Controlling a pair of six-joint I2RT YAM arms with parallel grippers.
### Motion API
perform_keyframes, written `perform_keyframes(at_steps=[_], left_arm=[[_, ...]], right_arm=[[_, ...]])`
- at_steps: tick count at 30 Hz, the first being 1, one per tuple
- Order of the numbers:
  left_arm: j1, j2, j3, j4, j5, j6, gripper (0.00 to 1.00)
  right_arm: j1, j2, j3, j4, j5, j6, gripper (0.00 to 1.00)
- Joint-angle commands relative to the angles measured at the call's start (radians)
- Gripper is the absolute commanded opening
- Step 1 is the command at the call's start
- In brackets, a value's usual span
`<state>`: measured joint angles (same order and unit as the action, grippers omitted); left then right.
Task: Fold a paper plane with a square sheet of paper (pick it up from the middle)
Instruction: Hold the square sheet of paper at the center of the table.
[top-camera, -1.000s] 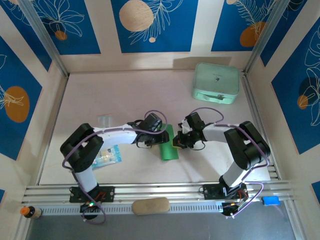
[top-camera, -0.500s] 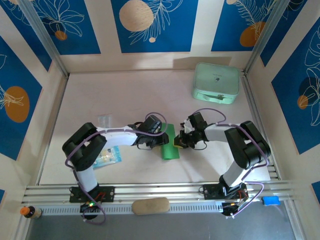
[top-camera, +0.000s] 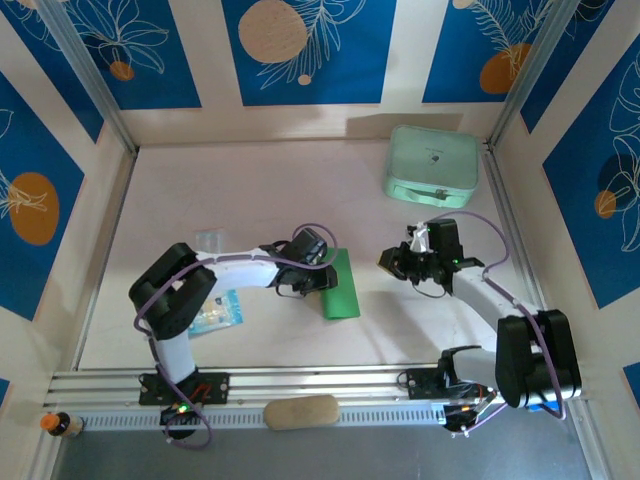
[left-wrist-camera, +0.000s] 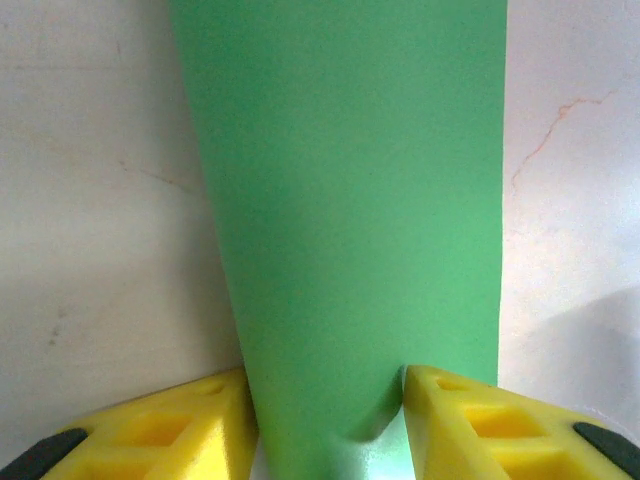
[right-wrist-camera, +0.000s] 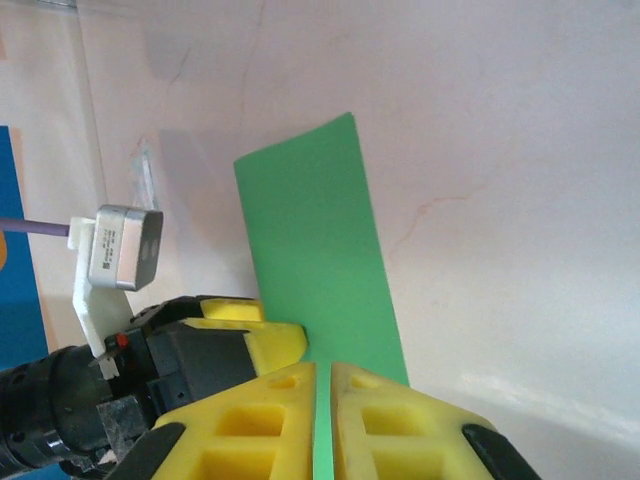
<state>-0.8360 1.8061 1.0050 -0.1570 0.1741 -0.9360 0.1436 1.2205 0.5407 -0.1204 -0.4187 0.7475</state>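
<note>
The bright green sheet of paper (top-camera: 342, 287) lies flat on the table, folded into a long narrow strip rather than a pointed dart. My left gripper (top-camera: 322, 275) sits at the strip's left edge. In the left wrist view its yellow fingers (left-wrist-camera: 160, 430) stand apart with the paper (left-wrist-camera: 350, 180) running between them, so this gripper (left-wrist-camera: 328, 378) is open. My right gripper (top-camera: 388, 262) hangs to the right of the strip, apart from it. Its fingers (right-wrist-camera: 400, 420) are closed to a thin slit, and the paper (right-wrist-camera: 315, 250) shows beyond them, so this gripper (right-wrist-camera: 322, 368) holds nothing.
A pale mint-green case (top-camera: 432, 165) stands at the back right. A clear packet with blue print (top-camera: 218, 312) lies beside the left arm's base, with a small clear item (top-camera: 208, 240) farther back. A tan oblong object (top-camera: 300, 411) rests on the front rail.
My right gripper has pulled away to the right from the strip's right edge, and its arm has swung outward. The left gripper and the paper have stayed put.
</note>
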Motion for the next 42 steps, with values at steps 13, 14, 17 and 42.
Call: perform_keyframes(at_steps=[13, 14, 17, 42], left_arm=[[0.003, 0.081, 0.032, -0.146, -0.05, 0.033, 0.43], [0.003, 0.084, 0.033, -0.148, -0.05, 0.033, 0.43], [0.003, 0.091, 0.034, -0.149, -0.047, 0.031, 0.43], [0.002, 0.105, 0.055, -0.197, -0.073, 0.078, 0.41]], right_arm=[[-0.008, 0.007, -0.026, -0.056, -0.022, 0.015, 0.12], [-0.008, 0.009, -0.025, -0.056, -0.024, 0.015, 0.12], [-0.005, 0.014, -0.026, -0.055, -0.025, 0.016, 0.12], [0.027, 0.049, -0.023, -0.043, -0.029, 0.019, 0.12]])
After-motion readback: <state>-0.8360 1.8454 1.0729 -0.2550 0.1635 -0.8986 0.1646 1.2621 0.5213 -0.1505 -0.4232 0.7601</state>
